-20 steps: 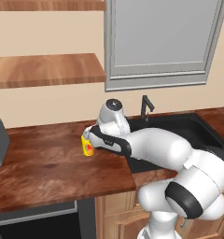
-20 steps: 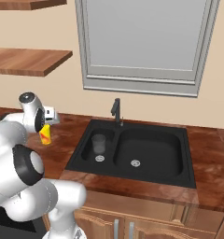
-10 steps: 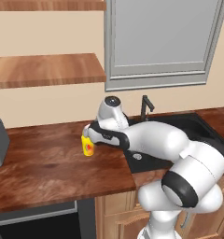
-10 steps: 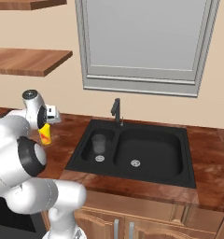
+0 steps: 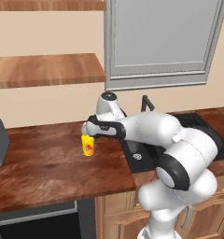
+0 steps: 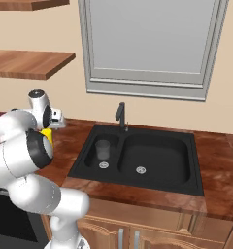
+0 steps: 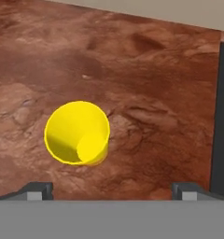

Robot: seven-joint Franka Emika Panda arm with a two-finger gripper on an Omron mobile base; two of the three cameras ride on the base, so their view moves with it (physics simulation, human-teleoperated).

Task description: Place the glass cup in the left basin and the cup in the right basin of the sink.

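Glass cup (image 6: 103, 150) sits in left basin (image 6: 100, 156); hand (image 5: 89, 132), fingers spread wide and empty, hovers above cup (image 5: 87, 144) on tabletop (image 5: 48, 158) left of sink (image 6: 138, 158); next, likely centre, descend, grip.

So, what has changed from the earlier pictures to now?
The gripper moved a little further left over the counter and now hovers open above the yellow cup, not gripping it. The cup has not moved, and the glass cup remains in the left basin.
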